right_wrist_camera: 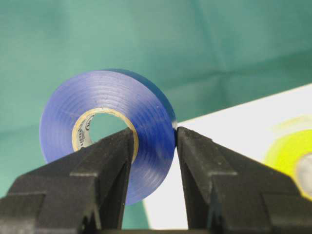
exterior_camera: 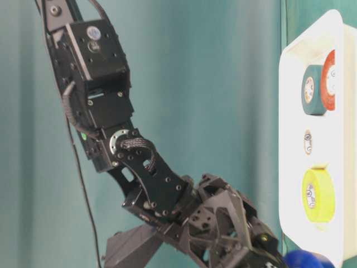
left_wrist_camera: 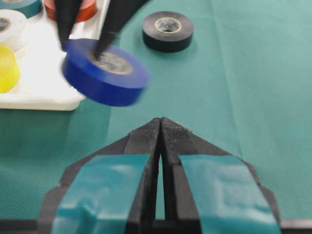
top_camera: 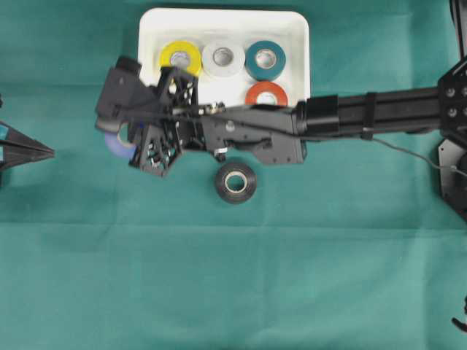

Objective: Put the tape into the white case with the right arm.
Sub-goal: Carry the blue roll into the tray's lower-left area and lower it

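R pincer (right_wrist_camera: 153, 141) pinches the blue tape roll (right_wrist_camera: 107, 131) w/ one finger through the core hole and the other on the outer wall, so the roll's band sits squeezed between them; roll is off the table, tilted, as the left wrist view shows (left_wrist_camera: 105, 70). In the overhead view the right arm (top_camera: 365, 113) reaches in from the right edge across the middle, and the blue roll (top_camera: 117, 144) peeks out under the pincer at centre left, just beside the lower-left corner of the white case (top_camera: 292, 29), not inside it. White case sits at top centre of the overhead view on the green table (top_camera: 233, 292); it holds a yellow roll (top_camera: 180, 57), white roll (top_camera: 223, 57), teal roll (top_camera: 265, 60) in a row, plus an orange roll (top_camera: 265, 93) below the teal one, partly covered by the arm. A black roll (top_camera: 235, 182) lies flat on the table below the arm, centre of frame, apart from the case. L pincer (left_wrist_camera: 160, 129) rests at the far left edge of the overhead view, its teal-marked fingers pressed together tip to tip, nothing between them.
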Action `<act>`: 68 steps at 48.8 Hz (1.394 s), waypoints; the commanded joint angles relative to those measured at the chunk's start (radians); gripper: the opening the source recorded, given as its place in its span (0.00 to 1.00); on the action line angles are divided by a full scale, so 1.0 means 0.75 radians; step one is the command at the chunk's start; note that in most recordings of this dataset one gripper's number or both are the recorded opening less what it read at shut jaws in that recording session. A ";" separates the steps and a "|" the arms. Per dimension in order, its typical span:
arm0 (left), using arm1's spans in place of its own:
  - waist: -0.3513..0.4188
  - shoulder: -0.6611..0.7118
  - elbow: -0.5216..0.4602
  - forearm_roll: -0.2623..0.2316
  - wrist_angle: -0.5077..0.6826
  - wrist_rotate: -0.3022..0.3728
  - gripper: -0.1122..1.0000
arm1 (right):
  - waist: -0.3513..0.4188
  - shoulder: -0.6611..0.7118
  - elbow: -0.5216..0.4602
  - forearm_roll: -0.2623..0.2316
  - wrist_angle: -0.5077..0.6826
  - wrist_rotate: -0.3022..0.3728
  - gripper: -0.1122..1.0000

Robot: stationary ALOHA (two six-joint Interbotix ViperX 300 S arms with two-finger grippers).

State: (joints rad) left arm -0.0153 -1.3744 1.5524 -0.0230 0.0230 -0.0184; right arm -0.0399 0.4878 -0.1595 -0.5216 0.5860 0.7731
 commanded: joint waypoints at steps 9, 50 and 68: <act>0.000 0.010 -0.012 -0.002 -0.012 0.000 0.10 | -0.076 -0.074 -0.004 -0.004 0.006 -0.002 0.11; 0.000 0.010 -0.012 -0.002 -0.012 0.000 0.10 | -0.151 -0.245 0.364 -0.049 -0.215 -0.004 0.11; 0.000 0.010 -0.014 -0.002 -0.012 0.000 0.10 | -0.170 -0.233 0.391 -0.049 -0.241 0.004 0.11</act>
State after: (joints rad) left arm -0.0169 -1.3744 1.5524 -0.0230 0.0230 -0.0184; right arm -0.1672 0.3482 0.1427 -0.5538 0.4111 0.7731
